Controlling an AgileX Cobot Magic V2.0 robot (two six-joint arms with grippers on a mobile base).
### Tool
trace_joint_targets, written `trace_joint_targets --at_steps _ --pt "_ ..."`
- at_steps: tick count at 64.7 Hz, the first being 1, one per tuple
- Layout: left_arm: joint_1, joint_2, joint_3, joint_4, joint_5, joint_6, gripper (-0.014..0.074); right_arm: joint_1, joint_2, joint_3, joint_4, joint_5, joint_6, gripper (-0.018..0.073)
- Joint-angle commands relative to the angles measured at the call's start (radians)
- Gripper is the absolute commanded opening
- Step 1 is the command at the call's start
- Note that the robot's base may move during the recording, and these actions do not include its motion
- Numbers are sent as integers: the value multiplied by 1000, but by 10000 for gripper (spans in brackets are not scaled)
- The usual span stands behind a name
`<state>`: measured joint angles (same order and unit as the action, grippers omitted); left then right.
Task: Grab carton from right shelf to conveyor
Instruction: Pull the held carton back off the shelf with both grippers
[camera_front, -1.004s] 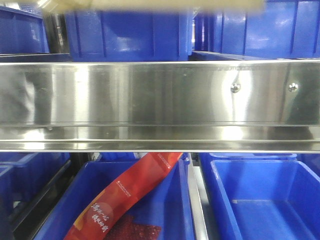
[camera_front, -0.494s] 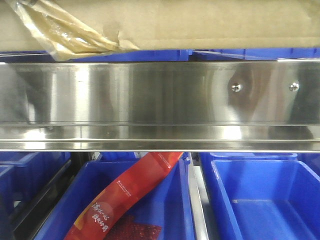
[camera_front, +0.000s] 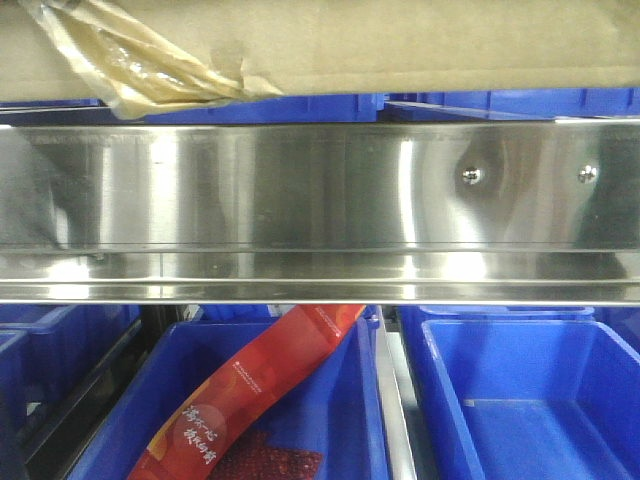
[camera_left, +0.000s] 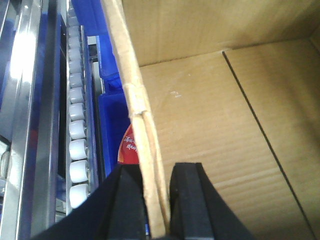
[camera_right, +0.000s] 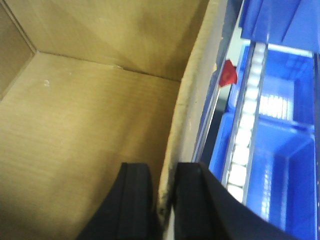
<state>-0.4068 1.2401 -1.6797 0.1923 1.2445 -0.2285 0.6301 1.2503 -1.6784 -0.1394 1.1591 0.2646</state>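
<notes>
Pinching the carton (camera_left: 215, 130) by its left and right walls, left gripper (camera_left: 156, 185) and right gripper (camera_right: 162, 185) each clamped on the rim, I've got it above the right shelf (camera_front: 300, 190) front rail; looks empty, light, kinda bendy, so I'd say grip near corners.

warehouse storeroom, steel shelf (camera_front: 320, 200), blue plastic bins (camera_front: 520, 400), roller track (camera_left: 77, 125)

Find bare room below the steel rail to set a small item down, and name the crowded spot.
Free: the floor of the right blue bin, bounded by its own walls, beneath the steel rail. Crowded: the left blue bin, where a red packet lies slanted across.
</notes>
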Motion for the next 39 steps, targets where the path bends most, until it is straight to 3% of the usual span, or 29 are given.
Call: trace_joint_targets --at_steps 1,39 --pt "-7 -16 -2 5 -23 10 -17 0 -18 -2 -22 -72 -20 -69" --pt "-7 -16 -2 5 -23 10 -17 0 -18 -2 -22 -72 -20 -69"
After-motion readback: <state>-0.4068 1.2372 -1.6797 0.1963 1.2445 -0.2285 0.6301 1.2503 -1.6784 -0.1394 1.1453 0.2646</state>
